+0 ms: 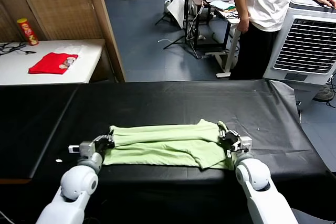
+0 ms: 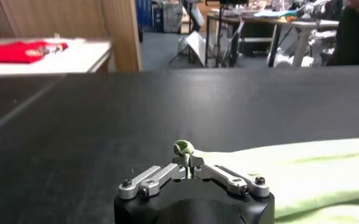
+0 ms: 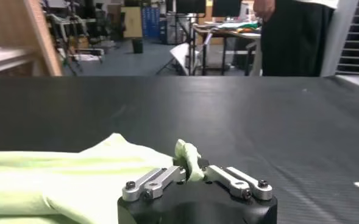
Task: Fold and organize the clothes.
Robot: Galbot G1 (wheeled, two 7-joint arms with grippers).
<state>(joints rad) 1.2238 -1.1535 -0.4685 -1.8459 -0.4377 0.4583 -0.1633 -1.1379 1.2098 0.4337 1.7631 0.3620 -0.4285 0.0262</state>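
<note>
The clothes, a single pale green shirt [image 1: 163,148], lie folded into a long band across the near part of the black table [image 1: 157,103]. My left gripper [image 1: 107,141] sits at the band's left end, shut on a small nub of green cloth that pokes up between its fingers [image 2: 187,163]; the rest of the shirt [image 2: 301,170] runs off to one side. At the right end my right gripper [image 1: 227,141] is partly open around a thicker bunch of the same cloth [image 3: 190,165], the shirt [image 3: 57,176] spreading away beside it.
A white side table at the back left carries a small red garment [image 1: 52,62] and a red can [image 1: 26,31]. A person [image 1: 262,14] stands beyond the table's far right by a white air cooler [image 1: 310,40]. The table's front edge is just below the shirt.
</note>
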